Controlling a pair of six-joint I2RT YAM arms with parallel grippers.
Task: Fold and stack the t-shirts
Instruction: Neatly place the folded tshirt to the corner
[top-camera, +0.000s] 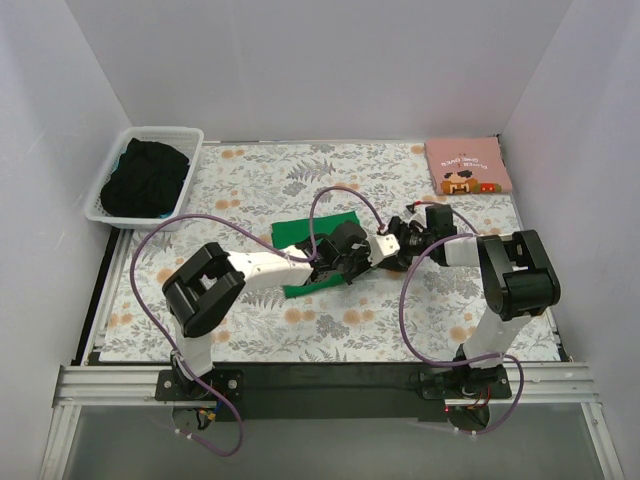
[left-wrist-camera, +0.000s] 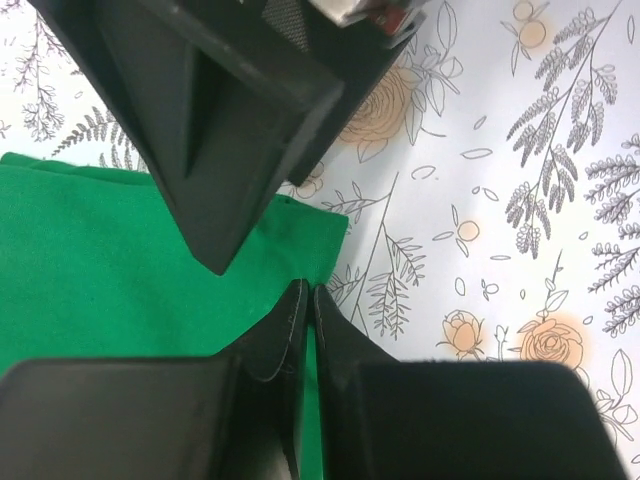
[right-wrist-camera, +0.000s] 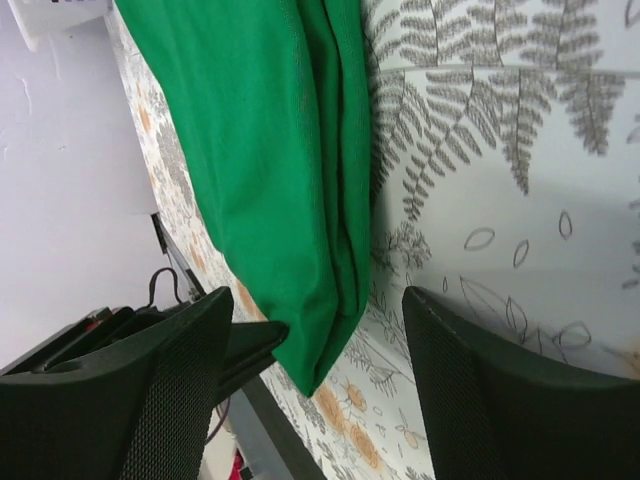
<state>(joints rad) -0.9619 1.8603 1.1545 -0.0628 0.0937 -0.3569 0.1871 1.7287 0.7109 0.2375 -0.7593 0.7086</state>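
The green t-shirt (top-camera: 312, 240) lies folded flat in the middle of the table. My left gripper (top-camera: 342, 262) is down at its near right edge; in the left wrist view the gripper (left-wrist-camera: 306, 292) is shut, with a thin strip of the green t-shirt (left-wrist-camera: 110, 260) showing between its closed jaws. My right gripper (top-camera: 388, 246) reaches in from the right and stands open, its gripper (right-wrist-camera: 320, 335) straddling the corner of the green t-shirt (right-wrist-camera: 280, 170), where several folded layers show. The pink t-shirt (top-camera: 467, 167) with its cartoon print lies folded at the back right.
A white slatted basket (top-camera: 120, 150) at the back left holds a dark bundle of cloth (top-camera: 148, 178). The floral table cloth (top-camera: 250, 320) covers the table. White walls close in the left, right and back. Purple cables arc over both arms.
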